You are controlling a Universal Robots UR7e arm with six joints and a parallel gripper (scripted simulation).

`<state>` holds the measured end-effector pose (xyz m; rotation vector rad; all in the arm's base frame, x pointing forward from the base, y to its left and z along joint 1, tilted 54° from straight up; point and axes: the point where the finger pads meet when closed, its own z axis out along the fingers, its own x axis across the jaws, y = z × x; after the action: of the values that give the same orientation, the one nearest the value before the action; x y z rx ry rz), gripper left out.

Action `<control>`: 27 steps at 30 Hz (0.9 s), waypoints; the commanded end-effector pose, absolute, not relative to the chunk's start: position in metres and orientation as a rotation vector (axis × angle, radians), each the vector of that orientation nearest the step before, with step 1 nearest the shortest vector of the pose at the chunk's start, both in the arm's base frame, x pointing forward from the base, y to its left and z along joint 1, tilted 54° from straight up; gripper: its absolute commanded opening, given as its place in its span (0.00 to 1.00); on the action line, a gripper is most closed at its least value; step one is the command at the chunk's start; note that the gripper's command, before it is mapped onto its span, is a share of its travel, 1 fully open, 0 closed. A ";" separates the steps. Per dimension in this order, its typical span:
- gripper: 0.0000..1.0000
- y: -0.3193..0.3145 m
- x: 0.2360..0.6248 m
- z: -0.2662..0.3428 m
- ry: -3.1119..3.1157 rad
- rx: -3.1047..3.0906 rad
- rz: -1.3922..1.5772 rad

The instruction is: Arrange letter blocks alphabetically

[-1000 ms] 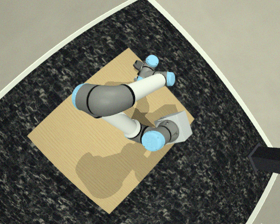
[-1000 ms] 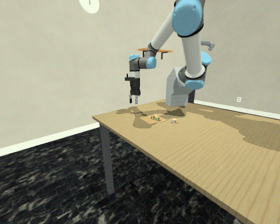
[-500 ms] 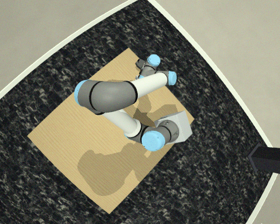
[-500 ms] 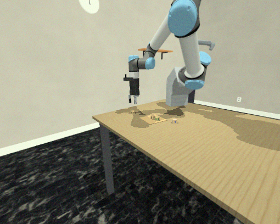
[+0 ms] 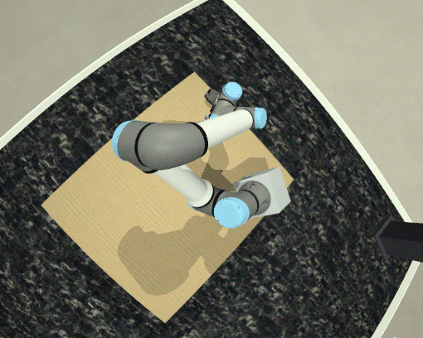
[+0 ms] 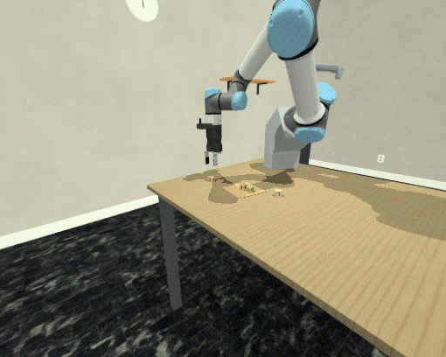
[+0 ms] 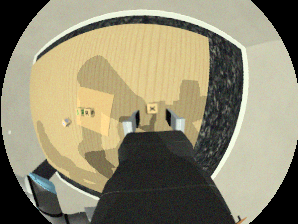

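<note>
My gripper [image 6: 211, 162] [image 7: 152, 114] is open and empty, high above the table. A wooden block [image 7: 152, 108] [image 6: 211, 178] with a dark mark on top lies off the mat, beneath and between the fingers in the wrist view. The tan mat [image 7: 104, 102] [image 6: 239, 193] lies flat. Two blocks stand close together on it: one with green marks [image 7: 80, 112] [image 6: 250, 189], near the mat's edge, and one with dark marks [image 7: 89, 112] [image 6: 243, 186]. A block with a blue mark [image 7: 66, 122] [image 6: 278, 192] lies off the mat. The letters are too small to read.
The wooden table [image 5: 110, 195] [image 6: 335, 245] carries the robot's base [image 5: 279, 188] [image 6: 282, 150]. The block under the gripper lies toward one table end, with the mat between it and the blue-marked block. In the top view the arm hides the blocks.
</note>
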<state>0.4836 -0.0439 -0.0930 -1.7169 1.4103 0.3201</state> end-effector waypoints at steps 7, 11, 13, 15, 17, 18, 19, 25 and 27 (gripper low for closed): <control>1.00 -0.046 0.484 -0.094 1.413 -1.715 0.319; 1.00 -0.046 0.484 -0.094 1.413 -1.715 0.319; 1.00 -0.046 0.484 -0.094 1.413 -1.715 0.319; 1.00 -0.046 0.484 -0.094 1.413 -1.715 0.319; 1.00 -0.045 0.484 -0.094 1.413 -1.715 0.319; 1.00 -0.045 0.484 -0.094 1.413 -1.715 0.320; 1.00 -0.045 0.484 -0.094 1.413 -1.715 0.320; 1.00 -0.042 0.484 -0.095 1.412 -1.715 0.322; 1.00 -0.041 0.485 -0.096 1.412 -1.715 0.322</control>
<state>0.4839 -0.0442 -0.0939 -1.7161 1.4123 0.3188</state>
